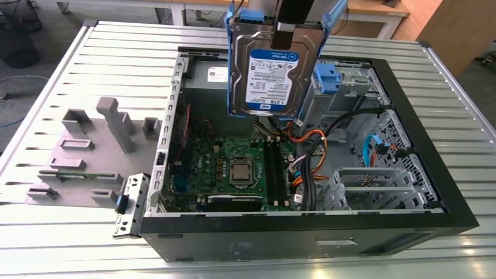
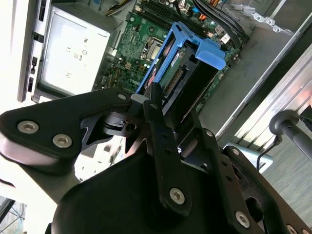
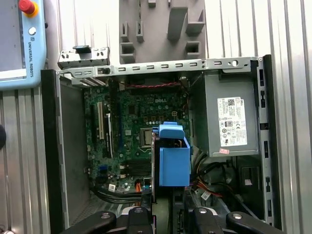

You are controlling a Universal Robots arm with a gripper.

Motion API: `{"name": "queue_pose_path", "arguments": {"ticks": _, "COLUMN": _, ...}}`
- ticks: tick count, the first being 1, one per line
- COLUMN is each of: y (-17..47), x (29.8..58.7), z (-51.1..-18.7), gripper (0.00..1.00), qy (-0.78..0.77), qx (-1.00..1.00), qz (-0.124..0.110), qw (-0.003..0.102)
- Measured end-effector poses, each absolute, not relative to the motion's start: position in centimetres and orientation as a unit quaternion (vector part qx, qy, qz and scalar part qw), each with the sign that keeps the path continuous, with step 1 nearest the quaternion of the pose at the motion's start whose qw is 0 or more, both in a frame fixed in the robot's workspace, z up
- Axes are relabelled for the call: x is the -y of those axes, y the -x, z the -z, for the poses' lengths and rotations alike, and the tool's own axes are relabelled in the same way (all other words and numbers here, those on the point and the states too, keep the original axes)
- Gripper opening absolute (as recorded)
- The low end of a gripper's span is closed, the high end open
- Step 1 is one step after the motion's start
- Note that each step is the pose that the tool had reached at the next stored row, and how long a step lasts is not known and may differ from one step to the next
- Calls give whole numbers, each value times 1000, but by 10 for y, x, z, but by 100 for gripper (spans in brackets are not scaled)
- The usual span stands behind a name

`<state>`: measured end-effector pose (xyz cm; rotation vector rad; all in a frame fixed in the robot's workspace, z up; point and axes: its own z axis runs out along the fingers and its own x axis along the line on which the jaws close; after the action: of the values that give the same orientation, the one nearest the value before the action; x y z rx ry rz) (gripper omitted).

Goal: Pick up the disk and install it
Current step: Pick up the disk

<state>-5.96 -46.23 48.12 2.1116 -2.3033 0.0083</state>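
Gripper point(image 2: 174, 116): black linkage plates with silver screws, foremost in both wrist views; in the exterior view the gripper point(image 1: 283, 42) hangs from above.
Grasp: fingers point(image 2: 155, 109) clenched on the upper end of the disk.
Disk point(image 1: 273, 78): held in the air, standing on edge above the open case and touching nothing else. The white-and-blue label faces the exterior camera, with blue rails along both long sides.
Disk, second wrist view point(image 2: 187, 78): dark underside and connector row visible.
Disk, first wrist view point(image 3: 174, 163): seen end-on over the motherboard.
Computer case point(image 1: 310, 244): black, lying on its side, interior exposed.
Motherboard point(image 1: 232, 165): green, on the case floor below the disk.
Power-supply box point(image 3: 231, 122): grey with a white sticker, in a corner of the case, near the disk but apart from it.
Drive cage point(image 1: 372, 186): perforated metal, on the exterior view's right of the motherboard.
Cables point(image 1: 326, 142): black, orange and blue, between motherboard and cage.
Fixture block point(image 1: 93, 145): grey, on the slatted table point(image 1: 46, 87), on the exterior view's left of the case.
Pendant point(image 3: 19, 44): blue-edged with a red button, beside the case.
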Motion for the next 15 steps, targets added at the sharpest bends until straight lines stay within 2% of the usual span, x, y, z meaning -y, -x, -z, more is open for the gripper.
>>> {"name": "queue_pose_path", "arguments": {"ticks": 15, "y": 60, "x": 473, "z": -481, "gripper": 35, "qy": -676, "qx": 737, "qz": -3, "qw": 8}}
